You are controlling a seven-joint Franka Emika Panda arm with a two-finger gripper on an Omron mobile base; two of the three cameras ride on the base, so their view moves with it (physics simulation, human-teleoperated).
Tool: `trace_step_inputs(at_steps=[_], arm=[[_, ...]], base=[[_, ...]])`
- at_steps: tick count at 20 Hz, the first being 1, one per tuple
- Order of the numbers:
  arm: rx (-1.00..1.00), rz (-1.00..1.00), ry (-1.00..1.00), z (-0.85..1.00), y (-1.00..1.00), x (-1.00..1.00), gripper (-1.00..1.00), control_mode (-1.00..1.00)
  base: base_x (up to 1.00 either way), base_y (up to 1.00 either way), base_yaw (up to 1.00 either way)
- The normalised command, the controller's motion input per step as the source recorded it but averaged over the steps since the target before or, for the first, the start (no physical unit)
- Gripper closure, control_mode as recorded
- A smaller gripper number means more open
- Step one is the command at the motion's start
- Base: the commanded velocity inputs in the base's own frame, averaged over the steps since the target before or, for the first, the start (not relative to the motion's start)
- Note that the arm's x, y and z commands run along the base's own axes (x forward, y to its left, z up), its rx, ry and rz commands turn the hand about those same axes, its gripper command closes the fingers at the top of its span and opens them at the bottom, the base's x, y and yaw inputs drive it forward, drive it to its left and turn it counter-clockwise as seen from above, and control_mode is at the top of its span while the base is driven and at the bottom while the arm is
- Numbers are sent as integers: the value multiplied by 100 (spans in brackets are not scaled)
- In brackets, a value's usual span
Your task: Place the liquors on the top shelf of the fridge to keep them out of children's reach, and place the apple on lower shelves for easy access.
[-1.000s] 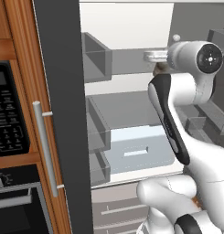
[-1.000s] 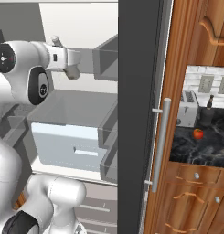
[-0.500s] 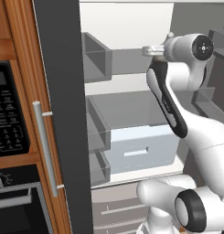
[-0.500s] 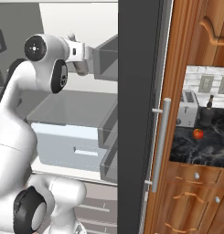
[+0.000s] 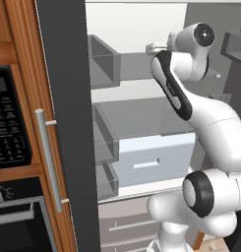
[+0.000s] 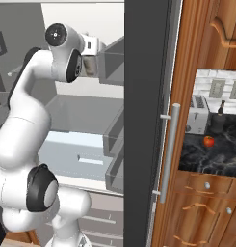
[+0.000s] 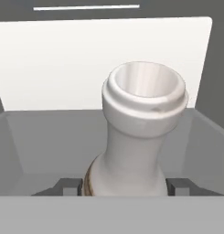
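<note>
Gripper [image 7: 123,186] clasped on pale bottle [image 7: 131,137], one dark finger tip [image 7: 69,186] at each side of its body, just below the neck. Bottle mouth wide and open, pointing back toward the camera; tan label edge barely showing at the left of the body, near the finger. Beneath and beyond the bottle, grey top shelf [image 7: 45,141], with the bright white back wall of the fridge [image 5: 63,98] straight ahead. Whether the bottle base touches the shelf board cannot be told.

From the left base view, hand [image 5: 159,47] reaching in at top-shelf height, wrist bent, arm rising from below. Under the hand, a lower shelf [image 5: 141,118], and lower again the light blue-white drawer [image 5: 156,157]. Off to the hand's left, grey door bins [image 5: 103,63] on the open door, with a long silver handle [image 5: 48,162] on its outer face.

From the right base view, hand [image 6: 90,65] just beside another grey bin [image 6: 112,60], partly hidden behind it. Far off to the hand's right, beyond the dark door, apple [image 6: 209,141] resting on a black counter [image 6: 206,154], near a toaster [image 6: 199,116] and well apart from the fridge. Dark bottle [image 6: 220,117] standing just behind the apple.
</note>
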Motion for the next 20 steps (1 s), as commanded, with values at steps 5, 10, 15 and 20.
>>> trace_step_inputs(at_steps=[5,10,15,20], arm=[[0,2,3,0,0,66,100,-100],[0,4,1,-4,0,67,100,-100],[-2,4,2,-14,2,67,100,-100],[-7,3,4,-15,16,66,100,-100]], base=[[0,0,0],[0,0,0],[0,0,0],[0,0,0]])
